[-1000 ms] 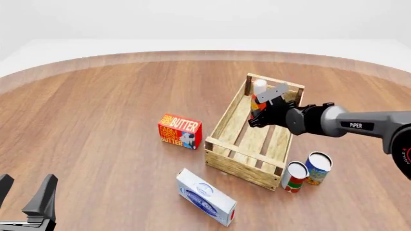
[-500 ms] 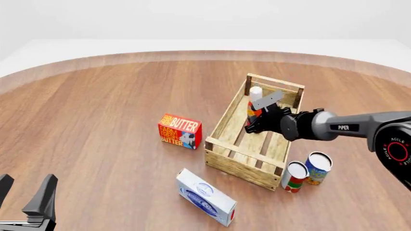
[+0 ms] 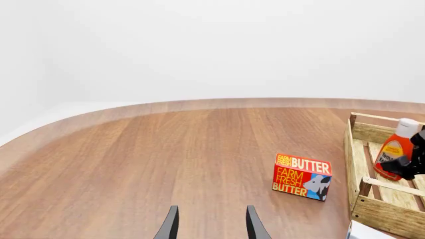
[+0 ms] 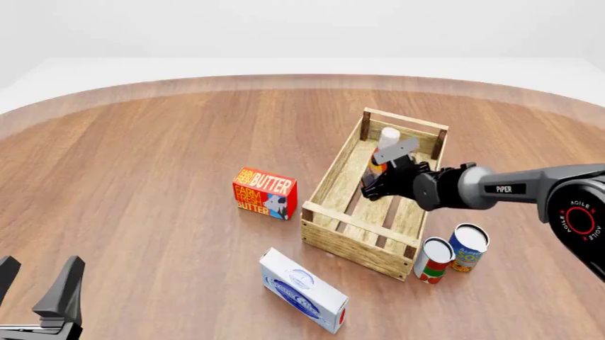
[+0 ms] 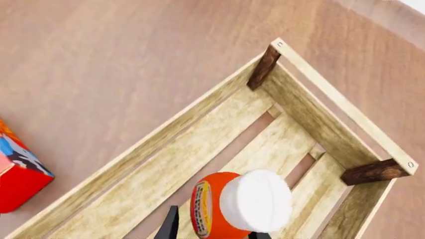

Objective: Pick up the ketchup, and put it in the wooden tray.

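Observation:
The ketchup point(image 4: 389, 135), a red bottle with a white cap, stands tilted inside the far half of the wooden tray point(image 4: 355, 244). My right gripper point(image 4: 376, 177) sits low in the tray around the bottle's body. In the right wrist view the ketchup point(image 5: 219, 204) is between the spread fingers point(image 5: 171, 224), with a strip of tray floor showing beside one finger, so the right gripper point(image 5: 212, 226) is open. The left wrist view shows the ketchup point(image 3: 393, 147) in the tray point(image 3: 388, 216). My left gripper point(image 4: 36, 283) is open and empty at the near left, also in its own view point(image 3: 211, 219).
A red butter box point(image 4: 265, 193) stands left of the tray. A white and blue box point(image 4: 302, 289) lies in front of it. Two cans point(image 4: 435, 260) point(image 4: 468, 247) stand at the tray's near right corner.
My right gripper has come down with the ketchup into the tray. The bottle now leans to the right. The left arm has not moved.

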You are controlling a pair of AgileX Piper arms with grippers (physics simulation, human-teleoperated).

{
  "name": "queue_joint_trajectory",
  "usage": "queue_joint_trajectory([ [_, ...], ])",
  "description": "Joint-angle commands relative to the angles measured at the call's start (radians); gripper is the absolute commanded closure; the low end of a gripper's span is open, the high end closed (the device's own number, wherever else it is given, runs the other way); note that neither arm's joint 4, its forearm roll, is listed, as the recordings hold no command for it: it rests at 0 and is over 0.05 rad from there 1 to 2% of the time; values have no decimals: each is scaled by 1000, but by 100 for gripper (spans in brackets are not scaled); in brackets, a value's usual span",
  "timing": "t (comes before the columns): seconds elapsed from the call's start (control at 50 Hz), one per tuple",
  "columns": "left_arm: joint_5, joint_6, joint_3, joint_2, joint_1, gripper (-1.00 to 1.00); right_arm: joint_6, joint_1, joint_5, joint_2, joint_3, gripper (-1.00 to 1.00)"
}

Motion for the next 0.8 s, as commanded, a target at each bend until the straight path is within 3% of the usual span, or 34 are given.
queue_joint_trajectory([
  [0.02,1,0,0,-1,0,-100,8,-2,-1,-2,11,-100],
  [0.8,4,0,0,-4,0,-100,-9,-2,48,-182,50,-100],
])
